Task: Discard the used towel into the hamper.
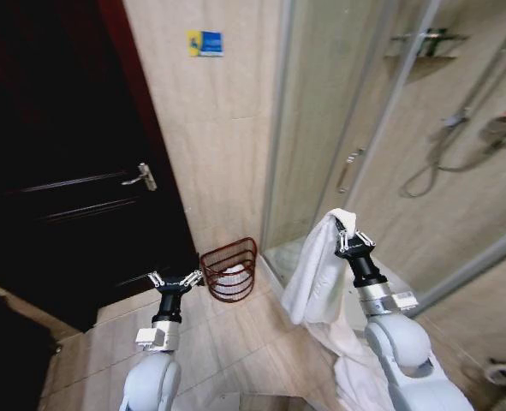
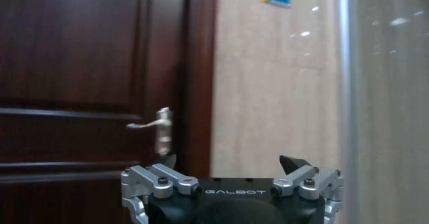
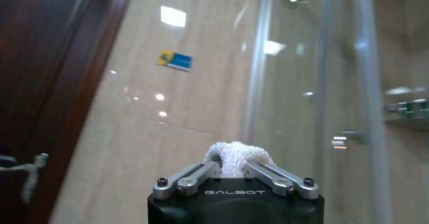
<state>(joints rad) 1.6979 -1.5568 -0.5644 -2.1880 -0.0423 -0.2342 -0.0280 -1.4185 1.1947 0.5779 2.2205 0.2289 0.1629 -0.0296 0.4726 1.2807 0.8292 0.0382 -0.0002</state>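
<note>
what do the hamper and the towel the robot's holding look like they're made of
The hamper looks like dark red coated metal wire: thin ribs with open gaps you can see through. The towel, pinched in the right gripper, looks like white terry cloth: a soft nubby surface, hanging in limp folds. The left gripper is open, beside the hamper.

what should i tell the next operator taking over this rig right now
Right hand: shut on the white towel, held up in front of the shower enclosure; the cloth hangs down along the arm toward the floor.
Left hand: open and empty, held low, just to the left of the hamper.
Hamper: red wire basket on the floor against the tiled wall, between the dark door and the shower glass. Something white already lies inside it.
Done: towel grasped and lifted.
Left: carry the towel over the hamper, which sits to the left of the right hand and lower, and release it inside.
</note>
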